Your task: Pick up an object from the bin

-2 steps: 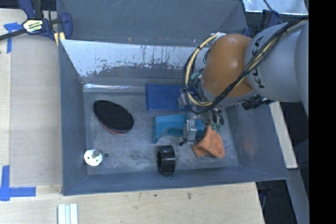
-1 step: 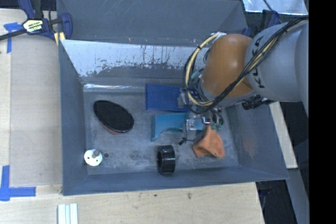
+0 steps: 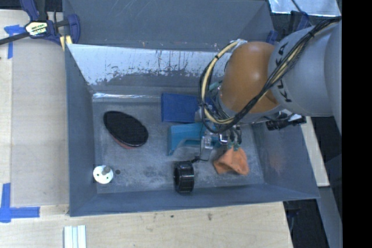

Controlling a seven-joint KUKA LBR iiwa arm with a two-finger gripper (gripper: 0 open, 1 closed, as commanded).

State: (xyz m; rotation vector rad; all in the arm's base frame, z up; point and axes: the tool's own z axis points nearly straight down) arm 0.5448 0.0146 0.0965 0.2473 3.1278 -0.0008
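Note:
My gripper point(image 3: 208, 147) hangs low in the bin's middle right, below the orange wrist cover. It sits at the right edge of a teal angular plastic piece point(image 3: 183, 136) and just left of a crumpled orange cloth point(image 3: 232, 161). A dark blue block point(image 3: 179, 107) lies behind the teal piece. A black roll point(image 3: 183, 177) rests just in front of the gripper, near the front wall. Nothing shows between the fingers.
A black oval brush with a reddish underside point(image 3: 125, 128) lies at the bin's left. A small white round cap point(image 3: 103, 174) sits in the front left corner. The arm and its cables cover the bin's right rear.

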